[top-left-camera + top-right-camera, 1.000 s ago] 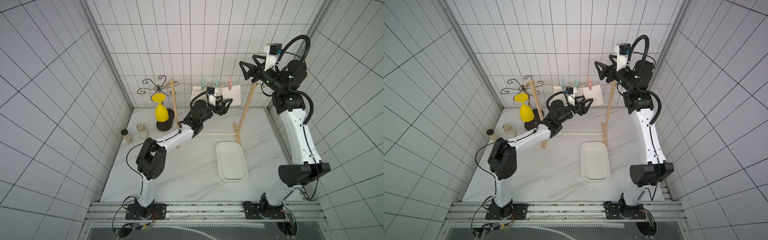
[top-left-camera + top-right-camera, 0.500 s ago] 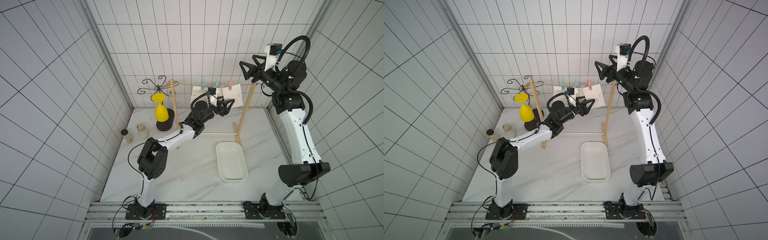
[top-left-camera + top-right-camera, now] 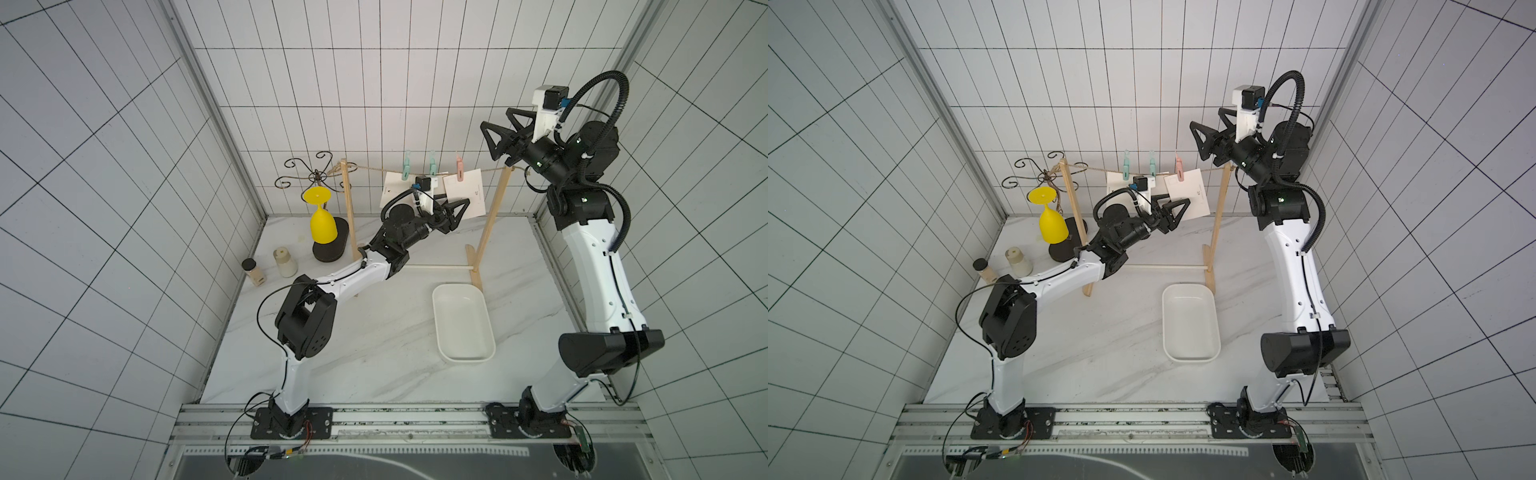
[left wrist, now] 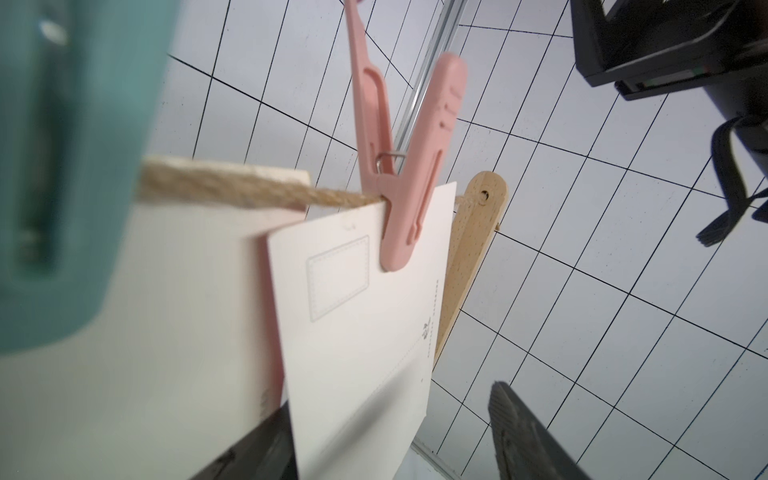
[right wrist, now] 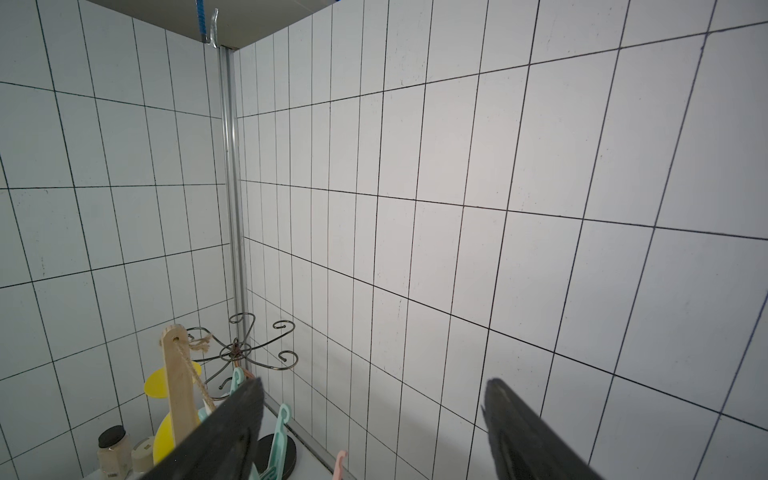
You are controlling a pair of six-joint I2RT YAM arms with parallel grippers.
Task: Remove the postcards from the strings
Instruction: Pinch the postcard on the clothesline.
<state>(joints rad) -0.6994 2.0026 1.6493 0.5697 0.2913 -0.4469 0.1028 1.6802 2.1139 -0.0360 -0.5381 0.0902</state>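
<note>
– Hanging on the string [image 3: 374,169], how many cards are there?
– Two. A teal peg [image 3: 406,167] clips the far card [image 3: 392,195]. A green peg [image 3: 433,165] is next. A pink peg [image 3: 459,168] clips the end card [image 3: 471,191]. The far card [image 4: 174,340] shows close and blurry in the left wrist view.
– Where is the left gripper [image 3: 459,212]?
– Just under the string. It is open. The end card hangs down between its fingers [image 4: 523,436]. That finger is clear of the card's edge. I can't tell if the other one touches the card.
– And the right gripper [image 3: 495,117]?
– Open wide too, with nothing in it. The string's end and a wooden post [image 3: 492,216] are just below it.
– What else?
– A white tray [image 3: 434,324] sits on the desk [image 3: 353,353], well below both grippers.
</note>
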